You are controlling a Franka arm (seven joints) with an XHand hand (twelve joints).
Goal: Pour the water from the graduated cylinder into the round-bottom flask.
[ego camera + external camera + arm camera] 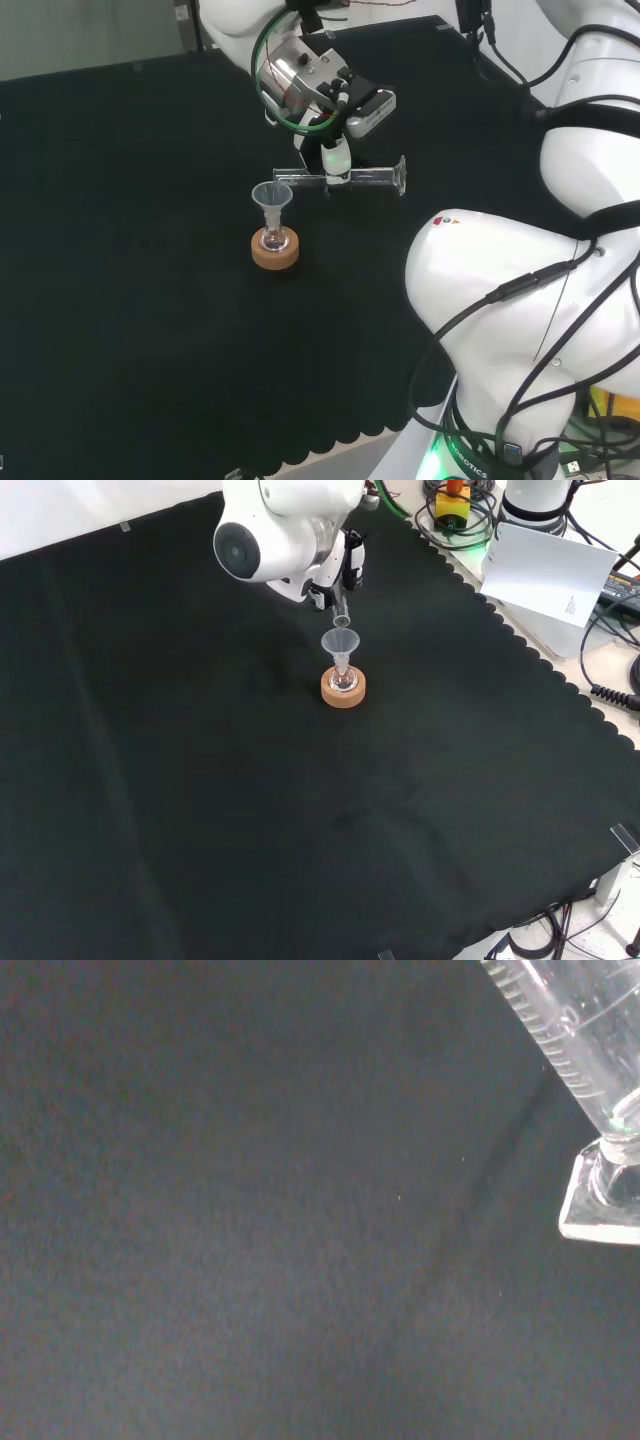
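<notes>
The hand (335, 150) was near the top middle of the head view, with its fingers curled round the middle of the graduated cylinder (365, 178). The cylinder lay almost flat in the air, its open end at the left, just above the funnel (271, 197). Its flat foot (401, 175) pointed to the right.

The cylinder was clear glass or plastic, so it would likely be stiff, smooth and easy to break. It looked light. The middle of the tube seemed the best place to hold it, away from the lip and the foot.

The funnel sat in the neck of the round-bottom flask (274, 241), and the flask rested on a cork ring (275, 253) on the black counter (120, 250), a little left of the middle.

I counted one cylinder, one funnel, one flask and one cork ring. In the front view the funnel (340, 645) stood just under the tip of the cylinder (339, 611). I could not tell how much water was left inside.
</notes>
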